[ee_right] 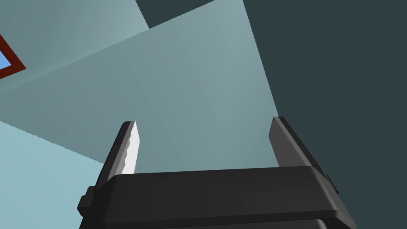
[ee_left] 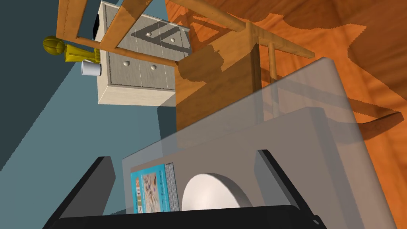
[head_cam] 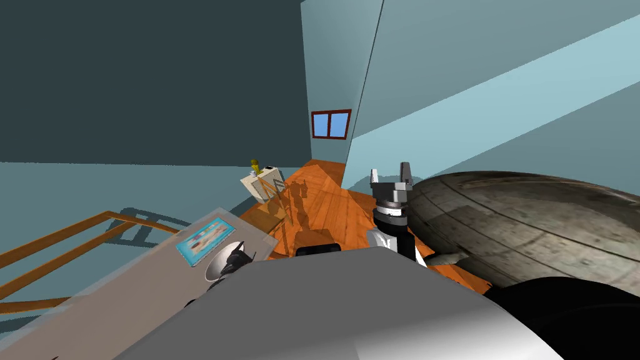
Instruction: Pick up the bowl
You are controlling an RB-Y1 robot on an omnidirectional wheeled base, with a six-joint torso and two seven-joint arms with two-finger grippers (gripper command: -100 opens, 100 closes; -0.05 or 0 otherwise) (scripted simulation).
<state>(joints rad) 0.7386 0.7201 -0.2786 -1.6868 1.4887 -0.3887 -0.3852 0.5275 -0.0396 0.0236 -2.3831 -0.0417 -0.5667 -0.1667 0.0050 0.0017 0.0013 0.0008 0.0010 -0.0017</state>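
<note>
Grey table (head_cam: pixel 112 294), near left: bowl (ee_left: pixel 210 193) sits on it with a cyan book (ee_left: pixel 153 191) just beside it. Left gripper (ee_left: pixel 183 156) is over the bowl, jaws spread, with the book also between them. Right gripper (head_cam: pixel 390 170) is raised, jaws spread, empty. Risk: closing likely catches the book, or the blades skid off the curved rim and shove the bowl.

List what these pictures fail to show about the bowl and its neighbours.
- Bowl: part hidden by the left gripper's dark body, left wrist view; partly behind that gripper in head view.
- Book: cover print too small to read, both views.
- Yellow thing on dresser: too small to name, head view.
</note>
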